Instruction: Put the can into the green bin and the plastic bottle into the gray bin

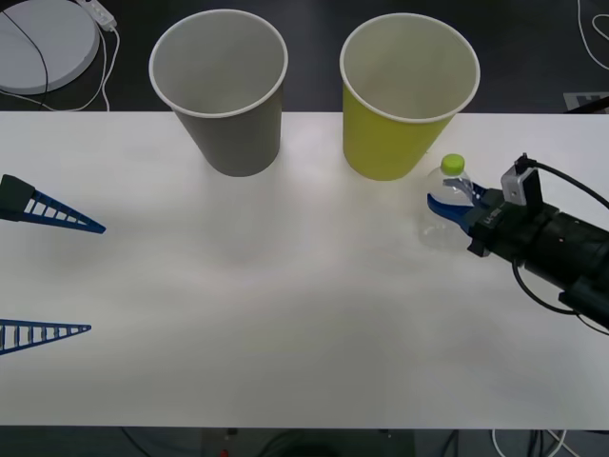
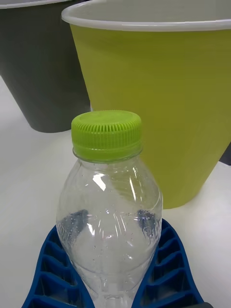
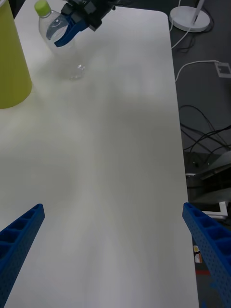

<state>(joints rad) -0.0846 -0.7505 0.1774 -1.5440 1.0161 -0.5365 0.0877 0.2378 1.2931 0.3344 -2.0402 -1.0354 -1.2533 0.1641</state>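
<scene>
Blue ribbed fingers, black arm hardware

The left gripper had two long blue tapered fingers with ladder-like open ribs; the right gripper showed curved blue ribbed fingers on a black cylindrical wrist; a small white-grey block sat on top; black cables looped alongside.

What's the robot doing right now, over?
Right gripper shut on plastic bottle, standing beside green bin. Left gripper open, idle. Gray bin unobstructed.
</scene>
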